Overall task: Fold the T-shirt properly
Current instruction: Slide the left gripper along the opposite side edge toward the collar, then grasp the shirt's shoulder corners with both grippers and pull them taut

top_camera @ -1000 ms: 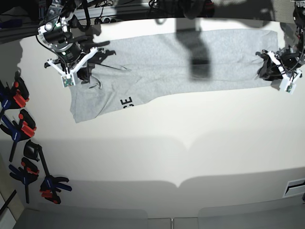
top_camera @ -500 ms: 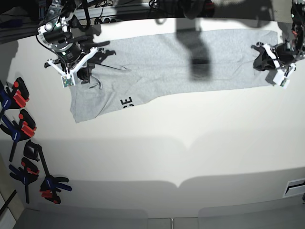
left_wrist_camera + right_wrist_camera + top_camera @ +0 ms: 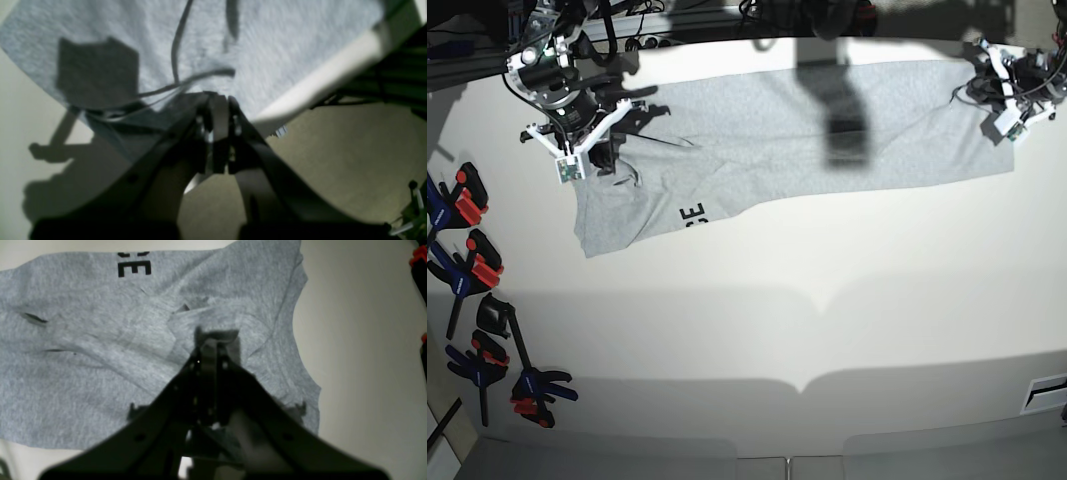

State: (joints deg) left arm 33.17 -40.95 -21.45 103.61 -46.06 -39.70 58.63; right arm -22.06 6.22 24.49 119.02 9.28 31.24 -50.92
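The light grey T-shirt lies stretched left to right along the far part of the table, with black lettering showing near its front left. My right gripper is shut on a pinched bunch of the shirt's left end; in the right wrist view its tips bite into the rumpled fabric. At the shirt's right end, close to the far table edge, my left gripper is shut. Creases in the cloth run into its closed tips.
Several black clamps with red and blue handles lie along the table's left edge. Cables and frame parts crowd the back edge. A white bar crosses the left wrist view. Bare pale tabletop fills the front.
My left gripper has closed and moved from the shirt's right edge up toward the far edge of the table, pulling that end of the cloth with it. The right gripper has not moved.
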